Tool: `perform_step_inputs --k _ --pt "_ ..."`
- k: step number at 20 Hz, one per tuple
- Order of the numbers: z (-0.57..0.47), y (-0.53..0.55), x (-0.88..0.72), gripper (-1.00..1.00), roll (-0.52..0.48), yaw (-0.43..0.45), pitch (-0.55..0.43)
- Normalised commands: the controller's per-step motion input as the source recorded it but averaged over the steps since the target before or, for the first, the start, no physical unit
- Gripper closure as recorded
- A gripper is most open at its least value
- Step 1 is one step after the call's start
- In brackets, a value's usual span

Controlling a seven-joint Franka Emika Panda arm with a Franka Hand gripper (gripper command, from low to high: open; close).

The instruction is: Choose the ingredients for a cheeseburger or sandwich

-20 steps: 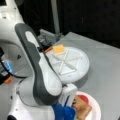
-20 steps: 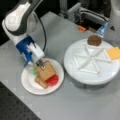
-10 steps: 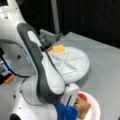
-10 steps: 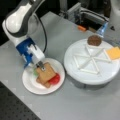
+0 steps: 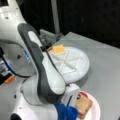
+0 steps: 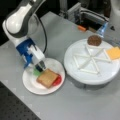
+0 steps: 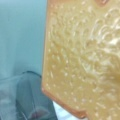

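A: Where was the sandwich [image 6: 48, 78] found?

B: It was seen in both front views on the small white plate [image 6: 30, 85], toward a front view's bottom left. A tan-brown toast square [image 5: 83, 105] lay on top. A red disc [image 6: 58, 80] stuck out from under the toast on a front view's right, and a green disc [image 6: 36, 72] showed at its other edge.

A: And where was the gripper [image 6: 40, 67] placed?

B: It was held low over that plate, right at the toast's upper left edge, beside the green disc. Whether contact was made could not be told. How far apart the jaws stood could not be made out either, and nothing could be seen to be held between them.

A: What was shown in the wrist view?

B: Most of it was filled by the toast's grainy surface [image 7: 82, 57], seen from very close.

A: What else was on the table [image 6: 75, 105]?

B: A large divided white tray [image 6: 92, 62] was set to a front view's right. A yellow-orange cheese square [image 6: 114, 52] and a brown patty [image 6: 94, 40] were left on it, well apart from the sandwich.
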Motion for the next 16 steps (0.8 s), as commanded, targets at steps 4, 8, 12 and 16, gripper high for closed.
perform_step_inputs --k 4,8,12,16 --pt "-0.06 -0.22 0.31 -1.00 0.156 0.182 -0.065" --pt "-0.01 -0.28 0.26 -1.00 0.081 0.181 -0.045" --pt "-0.01 -0.31 0.20 -1.00 -0.175 0.151 -0.081" --pt "-0.07 -0.20 0.19 -1.00 -0.479 0.126 -0.139"
